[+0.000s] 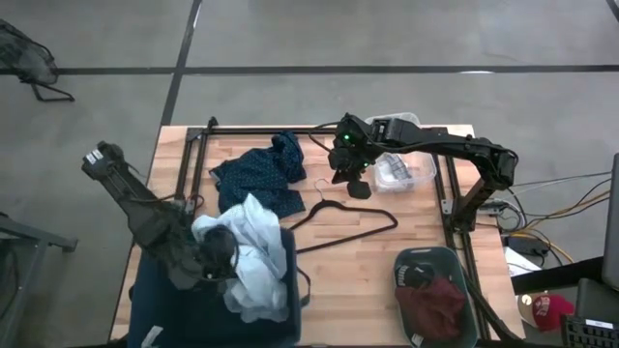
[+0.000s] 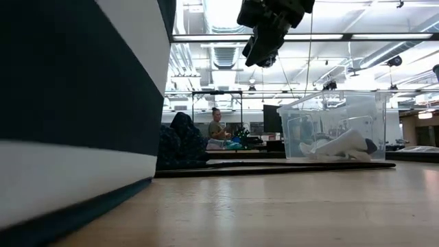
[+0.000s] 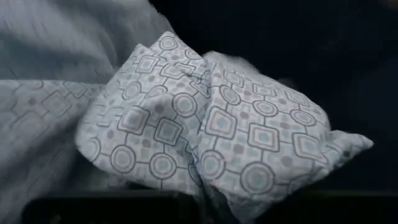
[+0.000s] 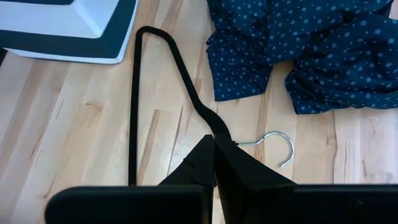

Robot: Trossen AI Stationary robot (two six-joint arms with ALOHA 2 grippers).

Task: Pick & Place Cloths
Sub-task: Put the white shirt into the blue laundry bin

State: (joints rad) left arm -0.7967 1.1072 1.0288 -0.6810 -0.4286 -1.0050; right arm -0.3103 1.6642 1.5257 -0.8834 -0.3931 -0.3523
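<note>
My left gripper point(image 1: 221, 253) is low over the dark blue bin point(image 1: 193, 314), shut on the pale blue-white shirt point(image 1: 253, 256). The shirt lies heaped across the bin's right wall. Its patterned cloth point(image 3: 211, 124) fills the left wrist view and hides the fingers. My right gripper point(image 1: 358, 184) is shut and hangs high above the table point(image 2: 264, 41), over the neck of the black hanger point(image 4: 134, 93). It touches nothing. The navy dotted shirt point(image 1: 256, 174) lies crumpled on the table beside the hanger's hook. The maroon piece point(image 1: 430, 307) and a black garment point(image 1: 416, 275) lie in a grey bin. My left gripper holds a bunched fold of the pale blue-white shirt point(image 3: 211, 193), coming slanting down from the table's left. The cloth hides the fingers, so the exact hold cannot be told. Most of the shirt rests on the bin's wall and inside the bin.
A clear plastic container point(image 1: 404, 172) holding small pale socks point(image 2: 343, 144) stands by the right arm near the far edge. The hanger point(image 1: 343, 217) lies flat mid-table. The grey bin point(image 1: 455, 261) sits at the near right. A black frame point(image 1: 193, 155) rims the table. A person point(image 2: 218, 130) sits in the room beyond.
</note>
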